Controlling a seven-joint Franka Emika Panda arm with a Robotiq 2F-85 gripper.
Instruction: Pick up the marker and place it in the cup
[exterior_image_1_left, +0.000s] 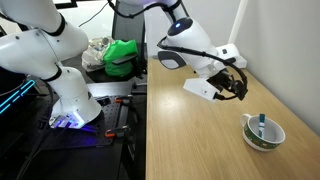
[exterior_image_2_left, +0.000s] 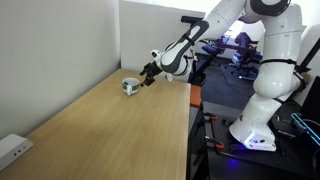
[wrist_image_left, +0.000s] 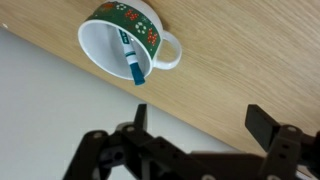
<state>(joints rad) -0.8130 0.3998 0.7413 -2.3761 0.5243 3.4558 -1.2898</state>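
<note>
The cup (wrist_image_left: 100, 42) is white with a dark green patterned band and a small handle. It stands on the wooden table and shows in both exterior views (exterior_image_1_left: 264, 134) (exterior_image_2_left: 130, 86). The marker (wrist_image_left: 129, 55) leans inside the cup, one end sticking over the rim; it also shows in an exterior view (exterior_image_1_left: 262, 124). My gripper (wrist_image_left: 200, 118) is open and empty, held above the table and apart from the cup. It shows in both exterior views (exterior_image_1_left: 238, 84) (exterior_image_2_left: 148, 76).
The wooden table (exterior_image_1_left: 200, 140) meets a white wall (wrist_image_left: 50, 120) close beside the cup. A green object (exterior_image_1_left: 122, 55) lies on a dark chair beyond the table. A white box (exterior_image_2_left: 12, 150) sits at the table's near corner. My own white robot arm (exterior_image_1_left: 60, 70) stands beside the table.
</note>
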